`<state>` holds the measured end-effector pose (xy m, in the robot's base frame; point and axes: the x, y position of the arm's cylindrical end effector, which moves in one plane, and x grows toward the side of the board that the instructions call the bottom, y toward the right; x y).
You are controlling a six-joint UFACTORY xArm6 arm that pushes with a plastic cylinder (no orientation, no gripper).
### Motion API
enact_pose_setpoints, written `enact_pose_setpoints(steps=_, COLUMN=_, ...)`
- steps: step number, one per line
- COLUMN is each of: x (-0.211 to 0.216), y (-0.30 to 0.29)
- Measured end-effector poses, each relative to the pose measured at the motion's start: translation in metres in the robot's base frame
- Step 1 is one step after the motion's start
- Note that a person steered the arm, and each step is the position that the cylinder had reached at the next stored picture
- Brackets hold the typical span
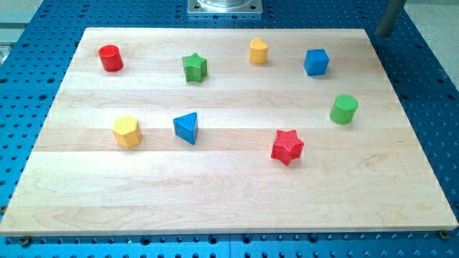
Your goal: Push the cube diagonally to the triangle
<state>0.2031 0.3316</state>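
The blue cube (315, 61) sits near the view's top right of the wooden board (229, 193). The blue triangle (186, 127) lies left of centre, down and to the left of the cube. My rod enters at the view's top right corner, and my tip (383, 34) is just off the board's top right corner, to the right of and above the cube, touching no block.
A red cylinder (110, 58) is at top left, with a green star (194, 67) and a yellow heart (258, 51) along the top. A green cylinder (343, 109) is at right, a red star (287, 146) lower centre and a yellow hexagonal block (127, 132) at left.
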Motion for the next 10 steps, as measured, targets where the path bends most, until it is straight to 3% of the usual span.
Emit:
enact_pose_setpoints(steps=1, x=0.0, y=-0.08)
enact_pose_setpoints(steps=3, x=0.0, y=-0.104)
enact_pose_setpoints(steps=4, x=0.0, y=-0.162)
enact_pose_setpoints(steps=10, x=-0.003, y=-0.194)
